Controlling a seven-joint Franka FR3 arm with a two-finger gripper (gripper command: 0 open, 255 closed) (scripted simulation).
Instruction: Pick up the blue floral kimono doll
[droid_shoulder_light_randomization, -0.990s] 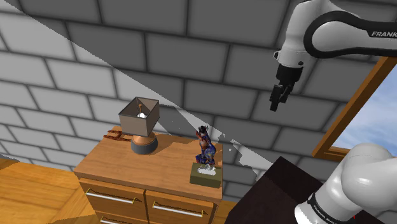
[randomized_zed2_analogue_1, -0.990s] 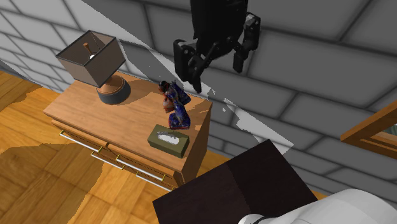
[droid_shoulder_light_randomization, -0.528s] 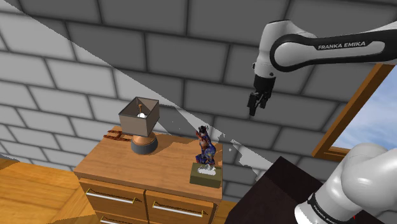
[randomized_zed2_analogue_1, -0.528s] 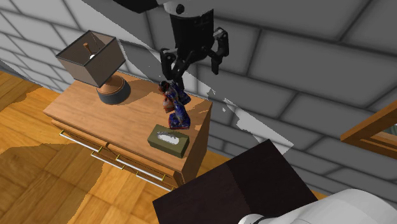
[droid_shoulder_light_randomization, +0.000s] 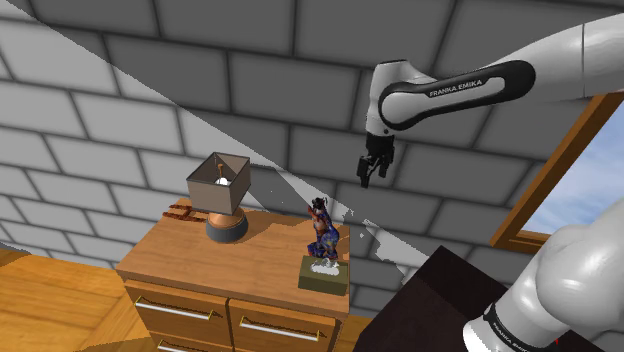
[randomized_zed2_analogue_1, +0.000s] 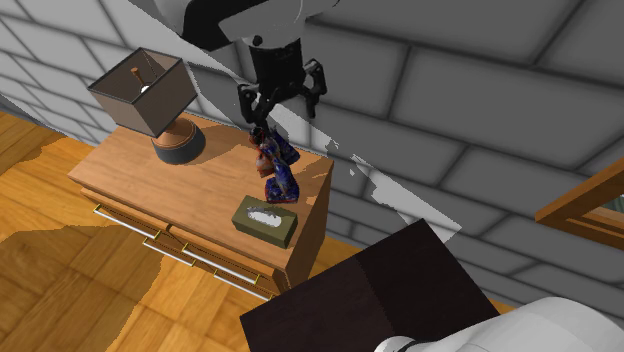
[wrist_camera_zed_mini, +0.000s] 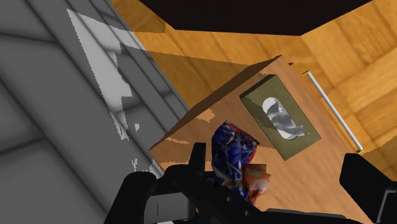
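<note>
Pincer (droid_shoulder_light_randomization: 372, 177) wide open, empty, above blue floral doll (droid_shoulder_light_randomization: 322, 236), not touching.

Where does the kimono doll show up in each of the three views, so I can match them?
Shoulder view: doll at the dresser top's right end, behind the tissue box.
Second exterior view: doll near the dresser's right back corner, beyond the tissue box.
Wrist view: doll beside the tissue box, on its wall side.
Shared landmark: the tissue box.
</note>
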